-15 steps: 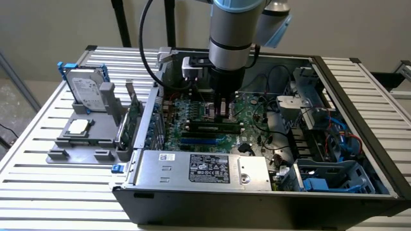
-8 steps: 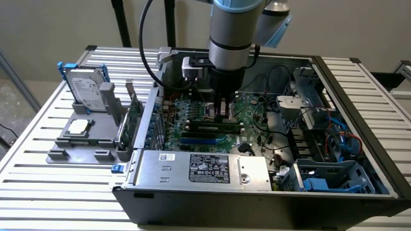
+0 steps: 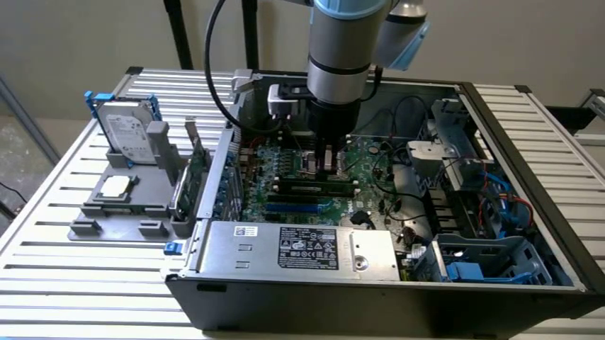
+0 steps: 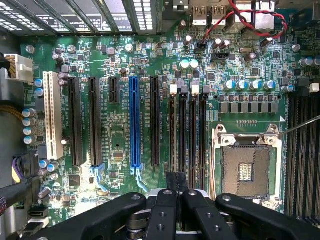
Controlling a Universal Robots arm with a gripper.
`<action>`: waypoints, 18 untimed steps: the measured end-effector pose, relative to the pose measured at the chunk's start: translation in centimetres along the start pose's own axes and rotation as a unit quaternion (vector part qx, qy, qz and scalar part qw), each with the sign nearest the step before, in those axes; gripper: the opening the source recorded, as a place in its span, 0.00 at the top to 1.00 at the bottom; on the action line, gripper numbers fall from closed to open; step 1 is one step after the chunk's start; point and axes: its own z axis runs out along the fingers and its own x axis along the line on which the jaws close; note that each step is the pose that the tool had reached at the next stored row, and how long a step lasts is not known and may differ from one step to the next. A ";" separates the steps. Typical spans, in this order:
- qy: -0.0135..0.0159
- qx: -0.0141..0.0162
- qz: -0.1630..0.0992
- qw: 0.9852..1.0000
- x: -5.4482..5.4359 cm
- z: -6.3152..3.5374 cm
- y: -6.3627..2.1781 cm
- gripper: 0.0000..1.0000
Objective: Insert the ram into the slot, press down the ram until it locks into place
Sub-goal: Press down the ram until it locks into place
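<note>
Near the left edge of the slatted aluminium worktop (image 3: 57, 212) sits a grey plastic parts fixture (image 3: 113, 212). It carries a silver hard drive in a blue bracket (image 3: 127, 131) standing upright and, in front of that, a small square silver processor chip (image 3: 115, 186) lying flat. Just beside it on the exterior view's right is the open black computer case (image 3: 378, 290), which takes up the middle and right of the worktop. A silver power-supply box with a white label (image 3: 293, 248) runs along the case's near wall. Behind that box lies the large green motherboard (image 3: 274, 205) (image 4: 120, 130). The wrist view shows, from left to right, its white expansion slot (image 4: 51, 115), its blue expansion slot (image 4: 134, 120), a bank of black memory slots and a square metal processor socket (image 4: 245, 170). The black two-finger gripper (image 3: 326, 166) (image 4: 175, 176) hangs straight down over the memory slots, its fingers (image 4: 165, 210) drawn together with no gap showing between the tips. They pinch nothing. The ram (image 3: 312, 186), a long thin green stick with dark chips, stands on edge in a memory slot directly under the gripper. It is level along its length and runs parallel to the case's near wall, close below the fingertips. Whether they touch it is unclear.
</note>
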 end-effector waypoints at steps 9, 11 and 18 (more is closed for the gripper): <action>0.000 0.000 0.000 1.000 -0.3 0.98 0.21 0.89; 0.001 0.000 0.000 1.000 -0.3 1.31 0.24 0.89; 0.000 -0.002 0.000 1.000 -0.3 1.35 0.34 0.89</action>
